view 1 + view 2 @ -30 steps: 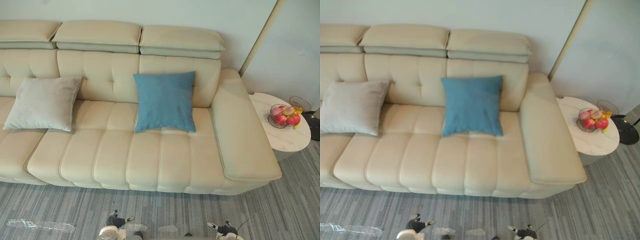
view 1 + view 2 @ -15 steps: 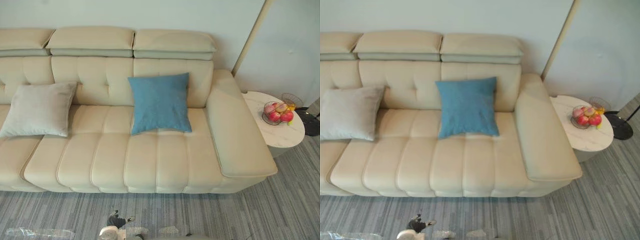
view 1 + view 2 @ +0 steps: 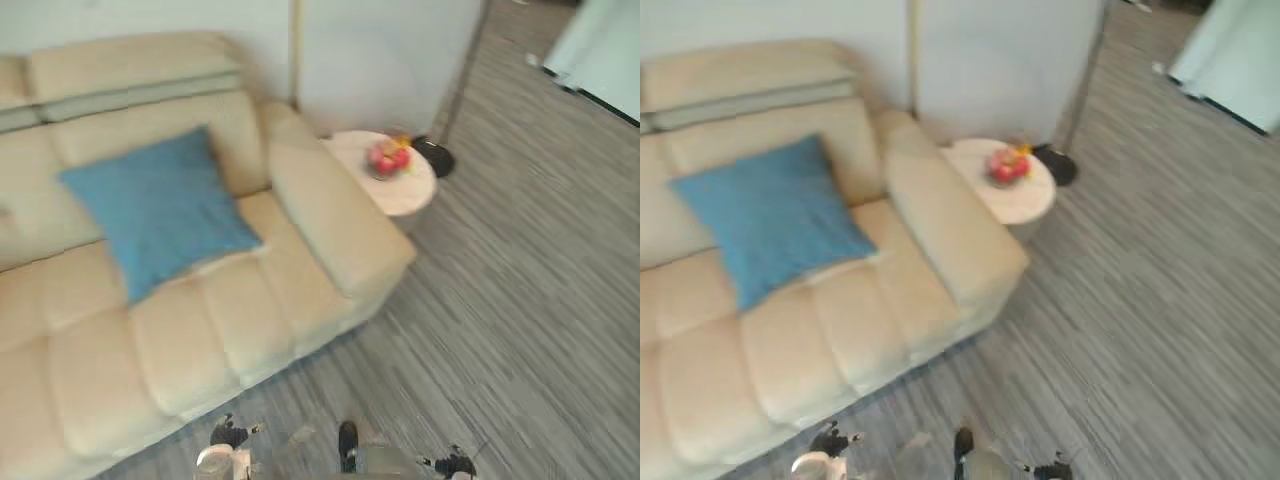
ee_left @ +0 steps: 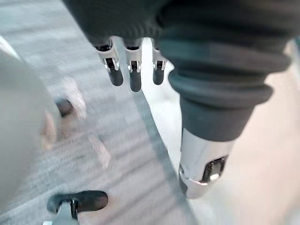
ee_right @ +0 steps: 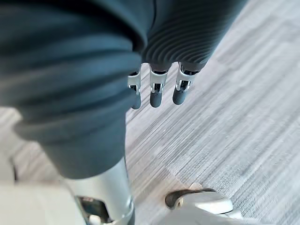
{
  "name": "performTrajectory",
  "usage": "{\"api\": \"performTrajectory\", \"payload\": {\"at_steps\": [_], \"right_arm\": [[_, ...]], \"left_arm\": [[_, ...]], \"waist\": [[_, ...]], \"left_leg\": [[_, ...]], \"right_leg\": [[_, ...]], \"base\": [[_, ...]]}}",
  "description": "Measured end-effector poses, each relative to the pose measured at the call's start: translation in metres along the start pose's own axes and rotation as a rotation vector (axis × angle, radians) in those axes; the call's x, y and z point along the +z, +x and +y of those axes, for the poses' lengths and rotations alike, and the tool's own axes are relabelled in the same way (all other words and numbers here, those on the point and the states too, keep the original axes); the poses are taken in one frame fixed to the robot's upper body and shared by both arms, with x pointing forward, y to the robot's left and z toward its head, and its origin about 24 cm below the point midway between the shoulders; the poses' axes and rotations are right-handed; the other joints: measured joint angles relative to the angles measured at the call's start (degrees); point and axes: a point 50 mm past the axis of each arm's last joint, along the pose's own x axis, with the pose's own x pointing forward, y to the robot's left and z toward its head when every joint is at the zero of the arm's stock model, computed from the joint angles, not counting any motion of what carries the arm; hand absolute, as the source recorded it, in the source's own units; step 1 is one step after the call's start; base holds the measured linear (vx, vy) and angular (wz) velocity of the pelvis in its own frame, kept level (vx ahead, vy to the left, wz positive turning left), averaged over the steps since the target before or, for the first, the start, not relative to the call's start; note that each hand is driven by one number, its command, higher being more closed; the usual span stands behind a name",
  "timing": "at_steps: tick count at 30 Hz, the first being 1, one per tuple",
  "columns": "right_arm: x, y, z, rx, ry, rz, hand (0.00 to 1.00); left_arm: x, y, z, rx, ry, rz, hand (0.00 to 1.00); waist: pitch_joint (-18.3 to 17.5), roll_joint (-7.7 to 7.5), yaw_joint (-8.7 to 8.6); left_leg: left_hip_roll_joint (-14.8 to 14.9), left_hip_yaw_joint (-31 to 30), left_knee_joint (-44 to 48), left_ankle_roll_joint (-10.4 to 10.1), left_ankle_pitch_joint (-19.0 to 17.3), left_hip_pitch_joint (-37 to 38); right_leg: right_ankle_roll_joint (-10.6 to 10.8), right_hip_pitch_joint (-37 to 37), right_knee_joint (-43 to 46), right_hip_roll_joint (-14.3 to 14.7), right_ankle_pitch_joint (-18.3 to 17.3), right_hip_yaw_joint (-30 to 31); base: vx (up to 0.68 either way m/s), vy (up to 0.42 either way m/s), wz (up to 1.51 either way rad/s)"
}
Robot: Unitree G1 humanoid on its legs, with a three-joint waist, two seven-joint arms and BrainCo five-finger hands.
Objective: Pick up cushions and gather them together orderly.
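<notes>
your blue cushion leans against the backrest of the cream sofa, near its armrest. your left hand and right hand hang in front of the sofa, fingers straight and relaxed.

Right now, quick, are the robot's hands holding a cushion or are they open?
Left hand: open, fingers straight, holding nothing.
Right hand: open, fingers straight, holding nothing.

The room is bright, with soft, even light. The cream sofa has only faint shadows in its seams and along its front edge on the grey floor. Light shines off the silver thumb of the left robot hand.
</notes>
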Motion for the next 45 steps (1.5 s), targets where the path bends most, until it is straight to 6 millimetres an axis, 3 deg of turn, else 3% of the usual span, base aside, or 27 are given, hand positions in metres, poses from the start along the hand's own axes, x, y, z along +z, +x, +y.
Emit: {"api": "performTrajectory", "payload": {"at_steps": [2,3,4,5,6,7,10,11,12,13,14,18,20,23,24,25,28,31,33,34,36,37,40,41,42,44,45], "right_arm": [[0.003,0.001,0.004,0.023,-0.061,-0.017,0.00],[0.007,0.002,0.003,0.025,-0.078,-0.027,0.00],[0.025,0.008,-0.006,0.001,-0.091,-0.057,0.00],[0.034,0.010,-0.005,0.001,-0.091,-0.076,0.00],[0.034,0.010,-0.007,-0.013,-0.078,-0.077,0.00],[0.030,0.010,-0.010,-0.018,-0.091,-0.067,0.00],[0.029,0.009,0.000,0.018,-0.101,-0.067,0.00],[0.030,0.009,-0.002,0.013,-0.102,-0.070,0.00],[0.030,0.009,-0.002,0.012,-0.102,-0.071,0.00],[0.030,0.010,-0.004,0.011,-0.111,-0.069,0.00],[0.031,0.011,-0.008,0.001,-0.116,-0.062,0.00],[0.015,0.011,-0.020,-0.028,-0.082,0.002,0.00],[0.010,0.010,-0.019,-0.029,-0.059,0.017,0.00],[0.015,0.008,-0.013,-0.021,-0.032,-0.018,0.00],[0.017,0.008,-0.014,-0.024,-0.029,-0.032,0.00],[0.016,0.007,-0.013,-0.023,-0.027,-0.034,0.00],[0.006,0.004,-0.010,-0.012,-0.023,-0.010,0.00],[0.007,0.002,-0.007,-0.005,-0.012,-0.028,0.00],[0.007,0.002,-0.007,-0.005,-0.008,-0.029,0.00],[0.009,0.003,-0.008,-0.006,0.001,-0.030,0.00],[0.016,0.005,-0.010,-0.012,0.003,-0.045,0.00],[0.018,0.006,-0.010,-0.010,0.004,-0.049,0.00],[0.026,0.007,-0.004,0.001,0.009,-0.069,0.00],[0.030,0.009,-0.007,-0.007,0.005,-0.068,0.00],[0.036,0.010,-0.005,-0.003,0.013,-0.078,0.00],[0.038,0.011,-0.008,-0.014,0.030,-0.080,0.00],[0.038,0.011,-0.009,-0.017,0.035,-0.078,0.00]], "left_arm": [[0.003,0.001,-0.001,-0.009,0.019,-0.009,0.00],[0.003,0.001,-0.003,-0.013,0.018,-0.010,0.00],[0.005,0.001,-0.006,-0.018,0.011,-0.016,0.00],[0.012,0.003,-0.003,-0.010,0.025,-0.029,0.00],[0.012,0.003,-0.001,-0.009,0.038,-0.028,0.00],[0.003,0.002,0.006,0.005,0.051,-0.008,0.00],[-0.010,-0.001,0.014,0.023,0.064,0.042,0.00],[-0.009,-0.001,0.010,0.010,0.067,0.035,0.00],[-0.008,-0.001,0.010,0.007,0.068,0.033,0.00],[-0.007,-0.002,-0.001,-0.019,0.056,0.025,0.00],[-0.006,-0.002,-0.006,-0.029,0.047,0.017,0.00],[-0.005,-0.003,-0.011,-0.048,0.011,0.010,0.00],[-0.002,-0.003,-0.015,-0.054,-0.024,-0.005,0.00],[0.001,-0.003,-0.014,-0.034,-0.095,-0.017,0.00],[-0.001,-0.004,-0.015,-0.030,-0.112,-0.010,0.00],[-0.002,-0.004,-0.014,-0.027,-0.117,-0.009,0.00],[-0.003,-0.004,-0.006,-0.002,-0.147,-0.008,0.00],[-0.006,-0.004,-0.003,0.012,-0.159,0.004,0.00],[-0.006,-0.004,-0.004,0.012,-0.156,0.013,0.00],[-0.007,-0.004,-0.004,0.003,-0.129,0.018,0.00],[-0.007,-0.003,-0.007,-0.026,-0.052,0.027,0.00],[-0.007,-0.002,-0.007,-0.030,-0.040,0.029,0.00],[-0.007,-0.002,-0.007,-0.047,0.020,0.037,0.00],[-0.009,-0.002,-0.010,-0.056,0.027,0.045,0.00],[-0.005,-0.001,-0.016,-0.071,0.023,0.038,0.00],[0.001,-0.001,-0.028,-0.102,0.031,0.023,0.00],[0.001,-0.001,-0.028,-0.105,0.033,0.021,0.00]], "waist": [[-0.21,-1.20,-0.19],[-0.19,-0.36,-0.03],[0.11,2.70,0.45],[1.23,2.47,0.01],[1.35,2.45,-0.25],[1.33,2.21,-0.45],[1.20,1.90,-0.57],[1.29,1.92,-0.40],[1.51,1.93,-0.33],[1.98,2.03,-0.22],[2.44,2.95,0.09],[3.36,4.44,0.31],[3.67,5.25,0.58],[3.79,5.53,1.56],[3.24,6.20,2.02],[2.91,6.26,2.17],[1.66,4.20,2.57],[0.82,3.10,2.83],[0.64,2.99,3.21],[0.73,3.15,3.28],[0.85,3.68,3.21],[0.87,3.72,3.14],[0.99,3.18,2.97],[0.60,4.52,2.48],[1.14,5.67,2.42],[1.51,6.35,0.80],[1.50,6.37,0.54]], "left_leg": [[-2.04,-3.08,0.90,4.75,-1.92,-1.48],[-3.05,-4.74,-1.44,4.92,-1.75,-1.96],[-1.60,-1.29,-4.61,1.46,-0.26,-1.87],[-1.74,1.11,-4.50,1.14,-0.13,-1.90],[-1.64,2.05,-4.51,0.85,0.03,-1.25],[-1.13,4.07,-4.32,-0.06,0.37,0.53],[5.89,6.93,7.16,-1.02,0.44,1.37],[9.43,5.44,15.74,1.42,1.78,-0.56],[10.05,3.76,18.33,2.96,2.26,-1.70],[7.35,-6.31,21.65,4.49,-0.51,-4.54],[2.99,-14.49,21.68,2.65,-3.04,-6.29],[-6.43,-24.90,15.36,2.35,-5.61,-12.29],[-8.06,-28.80,8.90,2.39,-4.99,-14.81],[-9.19,-32.87,4.81,2.21,-0.76,-18.56],[-9.31,-32.93,4.55,3.43,0.67,-17.80],[-9.35,-32.38,4.61,4.00,0.97,-17.77],[-8.68,-24.17,5.02,5.97,-1.30,-15.35],[-8.16,-16.30,5.27,7.25,-3.34,-11.77],[-7.65,-12.52,4.50,7.27,-3.34,-8.94],[-7.13,-11.27,3.93,7.27,-3.34,-6.96],[-5.28,-10.36,1.90,7.26,-3.33,-3.84],[-4.74,-10.18,1.39,7.25,-3.33,-3.27],[-3.92,-6.90,-0.97,5.82,-3.14,-0.20],[-2.43,-6.08,-2.11,3.52,-2.32,1.23],[-1.96,-5.73,-3.34,0.77,-0.60,2.52],[-3.10,-6.53,-5.74,-0.09,2.48,4.96],[-3.05,-6.90,-5.45,-0.32,2.81,5.00]], "right_leg": [[0.48,0.06,-2.67,1.41,2.04,4.65],[0.60,0.15,-4.92,2.26,3.39,5.94],[-0.19,-1.38,-4.49,1.98,1.65,1.10],[0.22,-4.83,5.08,-3.55,-4.54,-8.69],[0.34,-4.75,7.72,-5.78,-6.31,-12.34],[2.69,-2.56,8.30,-7.58,-6.62,-14.76],[0.06,0.28,4.22,-1.38,-5.28,-10.28],[-1.25,1.06,3.49,0.78,-5.57,-7.58],[-1.60,1.34,3.24,1.37,-5.68,-6.38],[-2.10,1.95,2.08,3.15,-5.72,-2.08],[-2.47,2.92,0.45,4.82,-5.64,2.06],[-2.98,7.39,-3.48,8.17,-4.92,12.44],[-3.47,8.25,-3.93,10.07,-5.13,16.81],[-4.04,8.42,-3.56,11.89,-5.54,23.69],[-3.15,8.28,-2.66,12.76,-6.45,26.62],[-2.88,8.19,-2.07,12.94,-6.76,27.88],[-0.27,6.41,4.59,12.37,-10.59,30.82],[3.35,3.16,14.26,10.99,-14.93,27.05],[4.27,2.19,16.79,8.03,-14.78,20.45],[4.50,2.08,16.34,4.93,-14.66,13.10],[3.36,0.27,12.85,1.13,-14.72,0.19],[2.97,-0.45,11.36,1.26,-14.29,-1.02],[0.71,-3.40,-0.10,2.57,-2.16,-3.70],[-2.18,-2.31,-1.63,4.59,-0.07,-5.58],[-2.44,-2.60,-1.05,5.24,-0.09,-8.09],[-5.27,-1.98,0.48,5.57,-2.99,-8.31],[-5.30,-1.62,0.46,5.63,-3.48,-8.21]], "base": [[-0.01,-0.088,-1.10],[-0.05,-0.017,-1.46],[0.00,0.014,-1.29],[0.00,0.014,-1.13],[0.08,-0.081,-0.71],[0.11,-0.184,-0.98],[0.13,-0.322,-1.19],[0.08,-0.246,-0.89],[0.08,-0.258,-1.45],[0.11,-0.170,-1.72],[0.12,-0.125,-1.91],[0.15,-0.037,-1.64],[0.16,0.081,-1.49],[0.22,0.156,-1.66],[0.28,0.197,-1.62],[0.30,0.222,-1.42],[0.32,0.210,-1.12],[0.27,0.090,-1.07],[0.27,0.015,-1.16],[0.22,-0.034,-1.15],[0.26,-0.103,-1.35],[0.23,-0.180,-1.22],[0.27,-0.219,-0.98],[0.28,-0.231,-1.00],[0.30,-0.262,-1.08],[0.24,-0.201,-0.48],[0.18,-0.124,-0.14]]}}
